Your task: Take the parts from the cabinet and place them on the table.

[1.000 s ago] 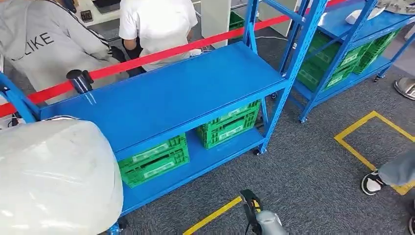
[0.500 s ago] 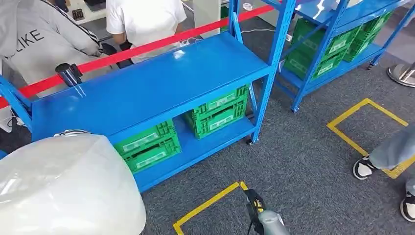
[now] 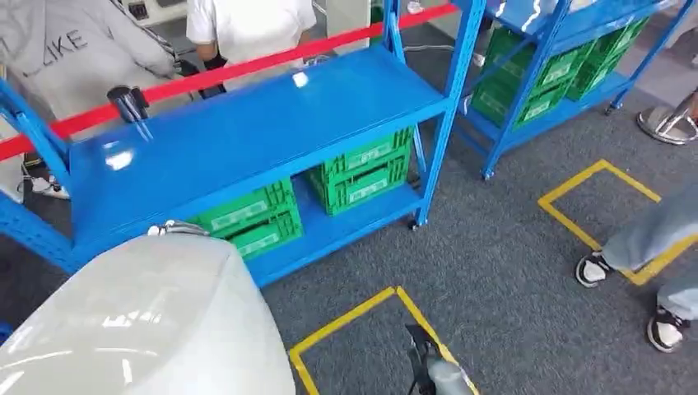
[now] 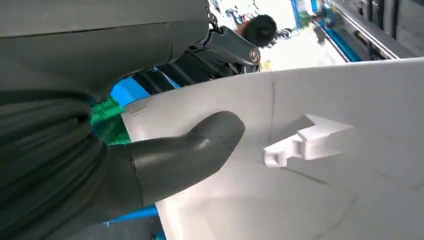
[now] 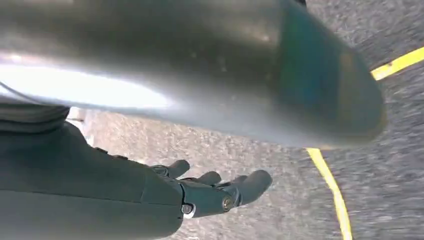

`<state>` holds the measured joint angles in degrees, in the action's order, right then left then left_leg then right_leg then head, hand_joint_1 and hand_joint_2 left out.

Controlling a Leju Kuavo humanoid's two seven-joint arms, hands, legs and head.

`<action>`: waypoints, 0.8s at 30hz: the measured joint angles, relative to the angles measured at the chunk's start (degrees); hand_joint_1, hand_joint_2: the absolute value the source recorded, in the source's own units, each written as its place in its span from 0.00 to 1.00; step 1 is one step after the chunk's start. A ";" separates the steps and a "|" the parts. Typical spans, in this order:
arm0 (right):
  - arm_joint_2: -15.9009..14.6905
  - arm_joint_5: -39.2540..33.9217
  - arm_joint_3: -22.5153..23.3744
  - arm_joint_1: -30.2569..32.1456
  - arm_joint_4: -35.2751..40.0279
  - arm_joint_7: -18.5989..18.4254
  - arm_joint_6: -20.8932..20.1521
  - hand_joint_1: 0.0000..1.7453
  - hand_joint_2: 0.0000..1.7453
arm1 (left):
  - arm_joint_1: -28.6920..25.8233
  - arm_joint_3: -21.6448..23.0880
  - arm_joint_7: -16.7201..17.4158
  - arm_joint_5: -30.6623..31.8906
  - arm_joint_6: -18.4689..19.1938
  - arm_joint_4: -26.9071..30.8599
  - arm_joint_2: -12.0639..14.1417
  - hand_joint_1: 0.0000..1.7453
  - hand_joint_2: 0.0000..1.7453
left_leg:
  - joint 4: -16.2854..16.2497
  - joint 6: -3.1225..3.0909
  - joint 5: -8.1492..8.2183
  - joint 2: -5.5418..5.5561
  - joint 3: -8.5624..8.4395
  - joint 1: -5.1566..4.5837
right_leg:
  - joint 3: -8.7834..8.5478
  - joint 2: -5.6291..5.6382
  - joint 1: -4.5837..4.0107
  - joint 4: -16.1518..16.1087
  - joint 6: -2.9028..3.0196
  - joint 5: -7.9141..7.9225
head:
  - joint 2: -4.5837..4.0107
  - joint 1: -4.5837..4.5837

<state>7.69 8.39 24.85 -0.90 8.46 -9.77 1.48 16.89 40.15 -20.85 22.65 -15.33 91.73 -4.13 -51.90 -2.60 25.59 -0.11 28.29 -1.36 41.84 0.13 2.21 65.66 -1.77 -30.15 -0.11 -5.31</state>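
Part: large white moulded shell, held up close at robot's left side, low in head view. Grip by left hand: thumb is pressed flat on the shell's surface beside a small white clip; the other fingers are hidden, so how far they wrap cannot be told.

Right hand: hung over grey carpet by a yellow floor line, fingers loosely apart, nothing held.

Change vs. 1 s ago: whole head view has shifted, so camera motion is judged, not motion of things. Rack now sits further left/up; part takes up more of the lower frame.

Meaning: pick is judged done, robot turning away w/ part; table not yet seen, placing still to be done.

Bystanders: shoes at right; person in white top behind red barrier.
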 joint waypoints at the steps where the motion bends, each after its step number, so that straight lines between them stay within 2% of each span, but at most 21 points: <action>1: -0.02 -0.11 0.13 -0.12 0.02 -0.02 0.51 0.00 0.00 | 0.76 0.70 0.60 -0.53 0.86 -0.20 -0.55 1.00 1.00 | -0.49 0.08 -0.44 -0.09 1.04 0.02 | 0.94 0.02 -0.08 4.55 -0.26 -2.03 | 0.00 0.02; 2: -0.02 -0.44 0.31 -0.21 0.02 -0.02 1.12 0.00 0.00 | 1.41 1.46 1.14 -1.23 1.65 -0.33 -1.22 1.00 1.00 | -1.14 0.27 -0.71 -0.16 2.07 0.15 | 1.26 0.00 0.00 7.82 -0.51 -2.01 | 0.00 -0.11; 3: -0.02 -0.63 0.48 -0.29 0.02 -0.02 1.53 0.00 0.00 | 1.94 2.27 1.51 -1.62 2.15 -0.33 -1.90 1.00 1.00 | -1.90 0.55 -0.94 -0.28 3.14 0.39 | 0.66 -0.01 0.19 9.01 -0.83 -0.45 | 0.00 -0.13; 4: 0.00 -0.74 0.57 -0.33 0.04 -0.02 1.75 0.00 0.00 | 2.39 2.70 1.86 -1.95 2.52 -0.33 -2.34 1.00 1.00 | -2.83 0.80 -1.08 -0.40 4.18 0.80 | -1.06 -0.03 0.43 7.89 -1.21 1.61 | 0.00 -0.11; 5: 0.00 -0.88 0.61 -0.38 0.04 -0.02 1.91 0.00 0.00 | 2.77 3.08 1.99 -1.95 2.61 -0.35 -2.73 1.00 1.00 | -4.14 1.16 -1.05 -0.55 5.37 1.39 | -4.20 -0.14 0.89 4.20 -2.04 3.30 | 0.00 -0.11; 6: 0.00 -0.87 0.66 -0.47 0.09 -0.02 1.97 0.00 0.00 | 3.14 3.30 2.04 -1.95 2.63 -0.35 -3.03 1.00 1.00 | -5.61 1.81 -0.89 -0.61 6.53 1.82 | -7.81 -0.37 1.62 -0.75 -3.11 3.23 | 0.00 -0.24; 7: 0.75 -0.90 0.75 -0.80 0.09 -0.02 1.97 0.00 0.00 | 3.44 3.41 2.10 -1.95 2.63 -0.31 -3.37 1.00 1.00 | -6.62 2.47 -0.75 -0.47 8.02 1.38 | -9.78 -0.24 1.12 -3.53 -4.33 0.08 | 0.00 -1.01; 8: 0.81 -0.90 0.92 -1.04 0.15 0.17 2.10 0.00 0.00 | 3.75 3.43 2.19 -1.95 2.63 -0.26 -3.65 1.00 1.00 | -7.96 2.67 -0.70 -0.42 8.70 1.12 | -9.22 0.17 1.21 -4.15 -2.10 -0.59 | 0.00 -1.48; 11: 1.03 -0.96 1.16 -0.49 0.09 0.39 2.04 0.00 0.00 | 4.00 3.91 2.21 -1.95 2.78 -0.52 -3.58 1.00 1.00 | -8.40 3.26 -1.59 -0.37 9.76 1.03 | -7.56 0.05 1.52 -2.87 -0.67 -0.10 | 0.00 -0.68; 12: 1.07 -1.01 1.34 -0.46 0.09 -0.04 2.04 0.00 0.00 | 4.07 3.95 2.21 -1.95 2.78 -0.68 -3.54 1.00 1.00 | -8.91 3.55 -0.75 -0.32 10.11 1.21 | -6.91 -0.06 1.38 -2.66 -0.13 0.18 | 0.00 -0.52; 13: 1.05 -1.03 1.51 -0.41 0.09 -0.02 2.08 0.00 0.00 | 4.09 4.00 2.28 -2.08 2.80 -0.70 -3.54 1.00 1.00 | -10.66 3.74 2.00 -0.27 10.75 1.35 | -6.30 0.00 1.33 -2.63 0.59 0.58 | 0.00 0.00; 15: 1.05 -1.03 1.64 -0.45 0.09 -0.02 2.23 0.00 0.00 | 4.61 4.30 2.17 -3.33 3.11 -0.72 -3.58 1.00 1.00 | -18.91 3.99 9.24 -0.27 12.77 1.43 | -4.90 -0.05 0.82 -2.85 1.17 1.98 | 0.00 0.20; 16: 1.05 -1.03 1.68 -0.45 0.09 -0.02 2.25 0.00 0.00 | 4.96 4.39 2.19 -3.99 3.33 -0.81 -3.60 1.00 1.00 | -22.48 3.82 11.45 -0.25 13.40 1.36 | -4.21 -0.10 0.57 -3.03 1.34 2.63 | 0.00 0.24; 17: 1.05 -1.03 1.79 -0.42 0.09 -0.02 2.28 0.00 0.00 | 5.49 4.54 2.36 -4.63 3.35 -1.11 -3.60 1.00 1.00 | -25.32 3.44 12.49 -0.20 13.42 1.29 | -3.40 -0.20 0.18 -3.07 1.49 3.34 | 0.00 0.26; 18: 1.05 -1.03 1.84 -0.40 0.09 -0.02 2.28 0.00 0.00 | 6.06 4.78 2.52 -5.40 3.37 -1.42 -3.69 1.00 1.00 | -26.00 2.87 11.57 -0.17 12.43 0.99 | -2.61 -0.27 -0.26 -3.07 1.65 3.98 | 0.00 0.29; 19: 1.05 -1.05 1.86 -0.41 0.09 -0.02 2.28 0.00 0.00 | 6.63 4.87 2.63 -6.01 3.39 -1.79 -3.89 1.00 1.00 | -24.60 1.86 9.72 -0.15 10.49 0.62 | -1.97 -0.30 -0.76 -3.08 1.90 4.56 | 0.00 0.26; 20: 1.05 -1.05 1.88 -0.42 0.09 -0.02 2.28 0.00 0.00 | 7.32 5.02 2.67 -6.56 3.37 -2.14 -4.17 1.00 1.00 | -21.24 0.40 7.56 -0.11 7.41 -0.11 | -1.50 -0.30 -1.38 -3.21 2.11 5.16 | 0.00 0.27; 21: 1.07 -1.07 1.90 -0.41 0.09 -0.02 2.30 0.00 0.00 | 8.02 5.18 2.65 -7.10 3.37 -2.40 -4.50 1.00 1.00 | -16.44 -1.74 6.19 0.01 3.54 -1.21 | -1.31 -0.26 -2.02 -3.59 2.44 5.79 | 0.00 0.29; 22: 1.66 -1.09 1.95 -0.45 0.09 -0.02 2.32 0.00 0.00 | 8.60 5.31 2.54 -7.41 3.28 -2.58 -4.85 1.00 1.00 | -11.00 -4.38 6.97 0.18 -0.46 -2.79 | -1.32 -0.41 -1.61 -3.94 2.70 6.47 | 0.00 -0.03; 23: 1.70 -1.03 2.03 -0.59 0.20 0.09 2.80 0.00 0.00 | 9.11 5.37 2.30 -7.59 3.09 -2.69 -5.16 1.00 1.00 | -6.15 -4.68 8.74 -0.36 -3.33 -3.63 | -1.45 -0.31 -2.09 -4.44 2.38 7.24 | 0.00 -0.44; 24: 2.03 -1.20 2.03 -0.58 0.20 0.15 2.80 0.00 0.00 | 9.52 5.59 2.01 -7.63 2.96 -2.95 -5.22 1.00 1.00 | -5.19 -4.00 8.78 -0.67 -3.62 -3.34 | -1.44 -0.43 -2.09 -5.10 2.27 8.14 | 0.00 -0.45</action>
<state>9.73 7.19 26.88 -1.48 8.66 -9.62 4.28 26.42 45.75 -18.84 15.02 -12.37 88.78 -9.35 -57.09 -6.60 34.37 -0.78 24.66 -4.71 40.40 -0.30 0.12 60.57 0.50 -22.01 -0.11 -5.77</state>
